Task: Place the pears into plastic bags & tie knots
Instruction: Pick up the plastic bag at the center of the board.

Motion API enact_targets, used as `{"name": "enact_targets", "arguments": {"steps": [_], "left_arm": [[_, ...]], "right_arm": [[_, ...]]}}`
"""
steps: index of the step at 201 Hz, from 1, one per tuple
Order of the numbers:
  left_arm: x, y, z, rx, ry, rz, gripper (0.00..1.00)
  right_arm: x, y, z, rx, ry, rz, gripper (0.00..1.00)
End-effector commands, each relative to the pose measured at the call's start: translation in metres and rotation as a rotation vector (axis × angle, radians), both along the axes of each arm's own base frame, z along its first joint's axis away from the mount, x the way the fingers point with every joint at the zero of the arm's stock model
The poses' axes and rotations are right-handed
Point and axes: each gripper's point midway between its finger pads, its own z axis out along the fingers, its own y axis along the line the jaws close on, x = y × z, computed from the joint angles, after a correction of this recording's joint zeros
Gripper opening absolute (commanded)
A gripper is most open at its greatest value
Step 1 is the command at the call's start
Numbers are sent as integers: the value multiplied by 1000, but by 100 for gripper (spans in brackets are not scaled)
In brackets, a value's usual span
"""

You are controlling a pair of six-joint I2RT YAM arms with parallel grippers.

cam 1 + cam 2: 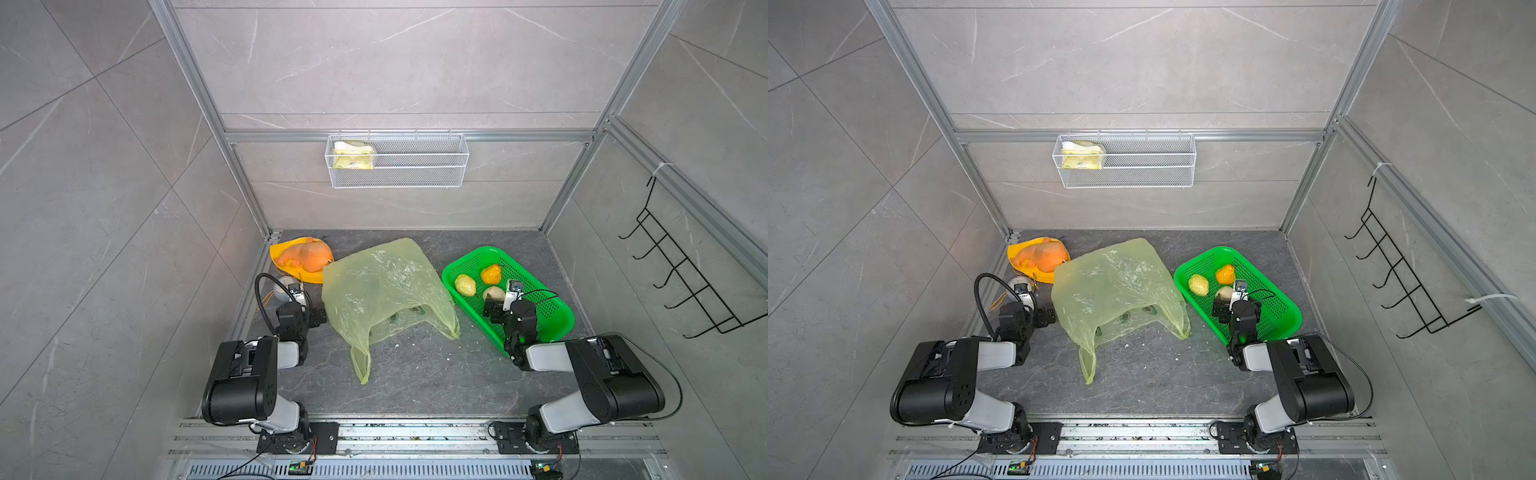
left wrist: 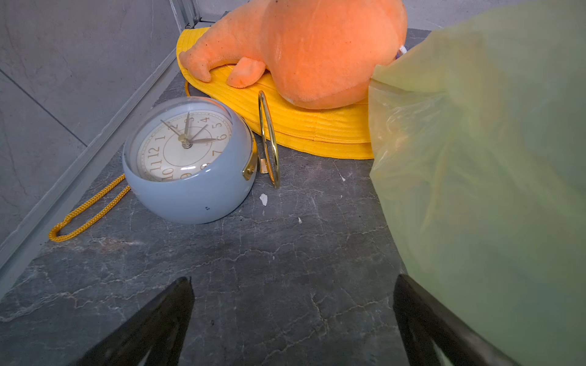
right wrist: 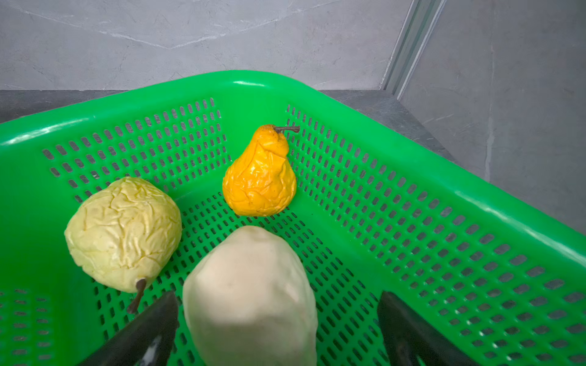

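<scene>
Right wrist view is showing the right pincer (image 3: 277, 301) hanging inside a bright green perforated plastic basket (image 3: 190, 92) with its fingers spread wide. A pale cream lumpy pear (image 3: 250, 294) is lying between those fingers, unclamped. A clear gap is showing on one side of the fruit, while on the other side contact cannot be told. Just beyond it, a wrinkled yellow-green pear (image 3: 123, 231) is lying on its side with its stem pointing toward the pincer. A crinkled orange pear (image 3: 260, 177) is standing upright against the basket's wall. All three fruits are sitting apart from one another.

In both top views the basket is resting on the right side of the dark grey marbled worktop (image 1: 415, 382). A thin translucent yellow-green plastic bag (image 1: 382, 291) is lying crumpled in the middle of the worktop, just beside the basket. Its two handle loops (image 1: 360, 365) are trailing apart toward the near edge, untied.

The left pincer (image 2: 293, 282) is hovering over bare worktop with its fingers wide apart and gripping nothing, the bag draping right against one finger. Ahead of it, a round blue-grey alarm clock (image 2: 187, 164) is lying tilted. Near the clock an orange plush toy (image 2: 317, 47) is resting on a yellow fabric hat (image 2: 317, 126). On the back wall a white wire mesh basket (image 1: 419, 166) is holding a small yellow-and-white packet (image 1: 354, 156).
</scene>
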Motion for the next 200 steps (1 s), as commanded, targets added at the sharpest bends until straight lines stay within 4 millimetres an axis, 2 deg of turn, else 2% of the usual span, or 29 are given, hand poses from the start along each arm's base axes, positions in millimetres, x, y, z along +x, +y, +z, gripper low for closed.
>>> {"name": "enact_targets", "arguments": {"steps": [1, 169, 190, 200], "left_arm": [[14, 2, 22, 23, -81, -6, 100], [14, 2, 22, 21, -83, -8, 100], [15, 9, 34, 24, -70, 35, 99], [14, 16, 47, 25, -45, 77, 99]], "right_arm": [[6, 1, 8, -12, -28, -5, 100], [6, 2, 7, -9, -25, -3, 99], [-3, -1, 15, -9, -58, -11, 100], [-11, -1, 29, -11, -117, -5, 100]]}}
